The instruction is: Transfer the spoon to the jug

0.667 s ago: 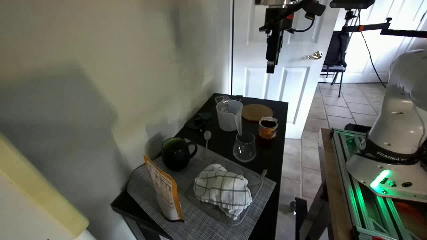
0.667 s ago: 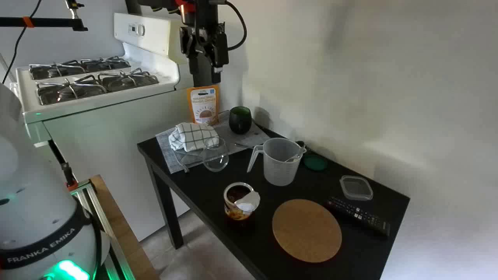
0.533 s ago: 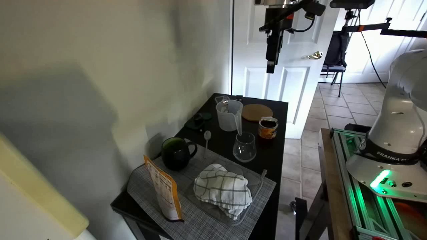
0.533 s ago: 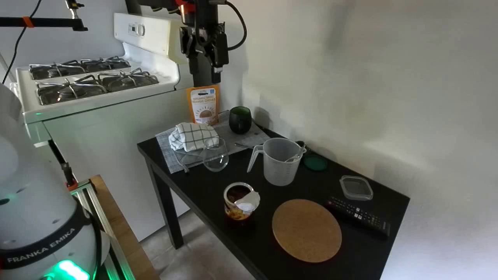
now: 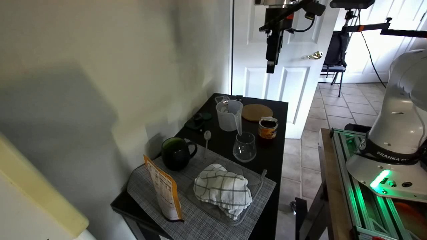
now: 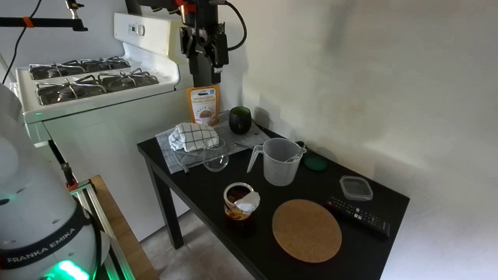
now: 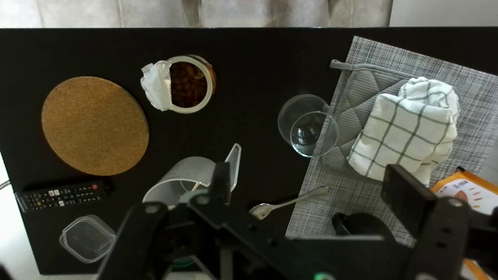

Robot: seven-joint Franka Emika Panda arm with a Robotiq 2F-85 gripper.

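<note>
The metal spoon (image 5: 207,136) lies with its bowl on the black table and its handle on the grey placemat. It also shows in the wrist view (image 7: 288,202); in an exterior view its bowl is hidden behind the jug. The jug, a translucent pitcher with a handle, stands upright near the placemat; it also shows in the wrist view (image 7: 307,126). My gripper (image 6: 206,79) hangs high above the table, open and empty. In the wrist view its fingers (image 7: 313,186) are wide apart, with the spoon below between them.
A clear drinking glass stands by the jug, which holds a thin utensil. A dark green mug (image 5: 177,156), checked towel (image 5: 223,190), upright orange-white bag (image 5: 165,190), opened can (image 6: 237,206), cork disc (image 6: 307,231), remote (image 6: 360,216) and plastic container (image 6: 356,188) surround them. A wall borders the table.
</note>
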